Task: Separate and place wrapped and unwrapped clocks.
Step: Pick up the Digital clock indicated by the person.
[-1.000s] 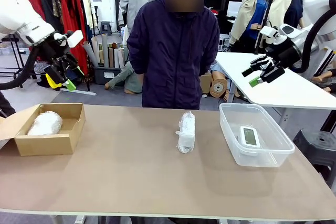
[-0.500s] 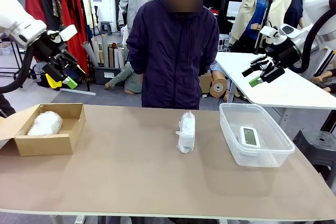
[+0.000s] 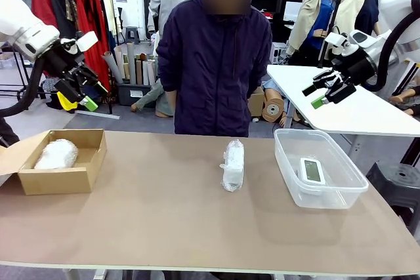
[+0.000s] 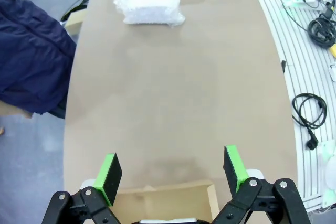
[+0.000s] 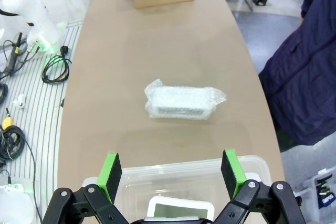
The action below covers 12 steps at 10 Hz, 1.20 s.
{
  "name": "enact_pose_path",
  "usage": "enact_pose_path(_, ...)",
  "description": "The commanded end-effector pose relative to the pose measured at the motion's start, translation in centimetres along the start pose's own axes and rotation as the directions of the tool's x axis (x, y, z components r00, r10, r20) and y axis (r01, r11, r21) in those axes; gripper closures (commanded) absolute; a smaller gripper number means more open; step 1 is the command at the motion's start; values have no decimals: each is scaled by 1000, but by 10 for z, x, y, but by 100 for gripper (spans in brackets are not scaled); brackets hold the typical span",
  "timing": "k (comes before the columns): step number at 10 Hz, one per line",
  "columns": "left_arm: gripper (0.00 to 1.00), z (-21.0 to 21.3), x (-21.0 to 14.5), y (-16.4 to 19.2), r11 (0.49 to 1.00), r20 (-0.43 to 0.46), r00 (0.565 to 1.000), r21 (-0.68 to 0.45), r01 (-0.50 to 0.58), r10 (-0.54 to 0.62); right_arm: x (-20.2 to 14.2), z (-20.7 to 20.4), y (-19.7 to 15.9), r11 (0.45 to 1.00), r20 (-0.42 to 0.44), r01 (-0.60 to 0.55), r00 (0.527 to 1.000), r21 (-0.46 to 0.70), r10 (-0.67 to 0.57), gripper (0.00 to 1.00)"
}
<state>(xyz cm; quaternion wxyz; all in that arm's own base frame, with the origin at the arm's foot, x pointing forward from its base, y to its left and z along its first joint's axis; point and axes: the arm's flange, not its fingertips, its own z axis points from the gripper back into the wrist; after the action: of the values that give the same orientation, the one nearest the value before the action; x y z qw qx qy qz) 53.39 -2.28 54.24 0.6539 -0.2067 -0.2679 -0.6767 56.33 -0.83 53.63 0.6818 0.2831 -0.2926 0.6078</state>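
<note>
Middle wrapped clock (image 3: 232,165): lies alone on the counter (image 3: 164,227), between the cardboard box (image 3: 79,178) and the clear tub (image 3: 328,198), apart from both.
Boxed wrapped clock (image 3: 56,153): a whitish bundle inside the open cardboard box, at the counter's left end.
Bare clock (image 3: 312,170): white, screen up, on the floor of the clear tub at the right.
Left claw (image 4: 170,161): released, green pads wide apart, grasping nothing, high above the box end.
Right claw (image 5: 171,163): released, pads spread, empty, high over the tub.
Person (image 3: 216,63): stands at the far edge in a dark blue jacket.
</note>
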Motion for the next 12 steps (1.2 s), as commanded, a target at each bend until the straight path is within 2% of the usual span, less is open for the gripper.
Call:
enact_pose_path(1,0,2,-1,0,1000,-10,1000,0,17,-17,-2,-1,4,1000,-18,-23,1000,-10,23,0)
enact_pose_path(12,0,2,-1,0,1000,-10,1000,0,17,-17,-2,-1,4,1000,-18,-23,1000,-10,23,0)
